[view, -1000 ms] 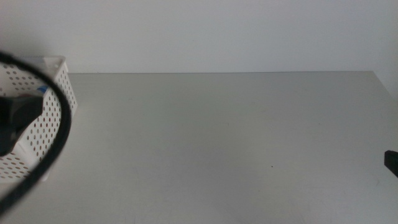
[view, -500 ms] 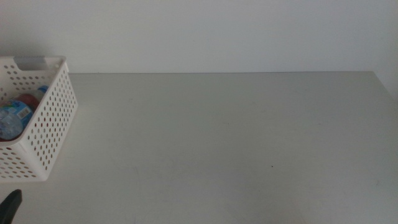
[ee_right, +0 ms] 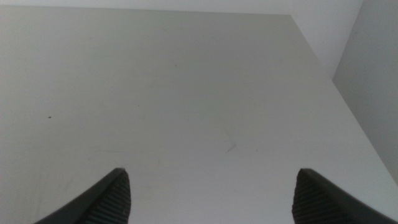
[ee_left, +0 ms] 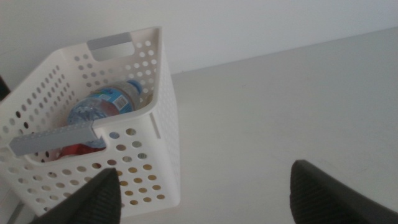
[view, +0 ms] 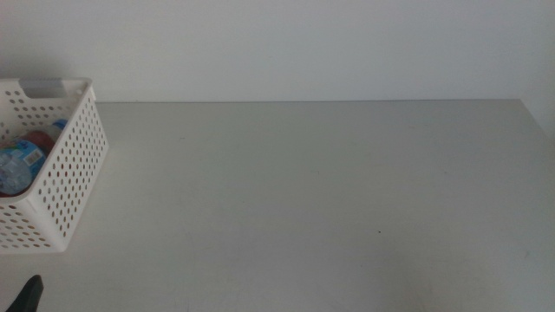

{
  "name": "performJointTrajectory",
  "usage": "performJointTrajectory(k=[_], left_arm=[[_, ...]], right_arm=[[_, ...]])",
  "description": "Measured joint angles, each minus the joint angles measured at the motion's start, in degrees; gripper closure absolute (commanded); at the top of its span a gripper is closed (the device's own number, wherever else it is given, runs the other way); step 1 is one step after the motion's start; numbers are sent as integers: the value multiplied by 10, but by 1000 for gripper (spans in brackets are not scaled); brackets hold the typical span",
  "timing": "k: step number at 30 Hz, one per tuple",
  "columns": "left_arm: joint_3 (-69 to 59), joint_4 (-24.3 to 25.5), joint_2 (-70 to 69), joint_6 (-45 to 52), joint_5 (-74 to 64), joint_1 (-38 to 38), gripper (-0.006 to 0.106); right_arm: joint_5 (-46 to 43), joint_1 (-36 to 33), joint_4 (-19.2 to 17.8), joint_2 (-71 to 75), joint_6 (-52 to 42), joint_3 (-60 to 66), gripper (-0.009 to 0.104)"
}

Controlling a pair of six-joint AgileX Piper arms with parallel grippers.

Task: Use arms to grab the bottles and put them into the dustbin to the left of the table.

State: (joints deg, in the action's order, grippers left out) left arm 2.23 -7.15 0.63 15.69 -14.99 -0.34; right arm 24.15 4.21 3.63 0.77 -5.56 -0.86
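Dustbin (view: 76, 165): left edge of the middle view, on the table (view: 312, 191).
Bottles: clear water bottle (ee_left: 102, 106) and red can (ee_left: 78, 150) lie inside the dustbin.
Left gripper (ee_left: 202, 193): jaws apart, holding nothing, near the dustbin.
Right gripper (ee_right: 211, 196): jaws apart, over bare tabletop.

Dustbin (view: 65, 165) at table's (view: 312, 191) far-left edge; water bottle (ee_left: 106, 106) & can (ee_left: 78, 150) lie inside.

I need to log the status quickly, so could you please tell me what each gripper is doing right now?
Left gripper: open, holding nothing, beside the white perforated basket.
Right gripper: open, holding nothing, over the table.
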Motion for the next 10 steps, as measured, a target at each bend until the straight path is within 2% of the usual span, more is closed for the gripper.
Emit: performJointTrajectory(k=[10], left_arm=[[-39,-2,-13,0,1,13,8]], right_arm=[[-17,0,0,0,0,19,28]])
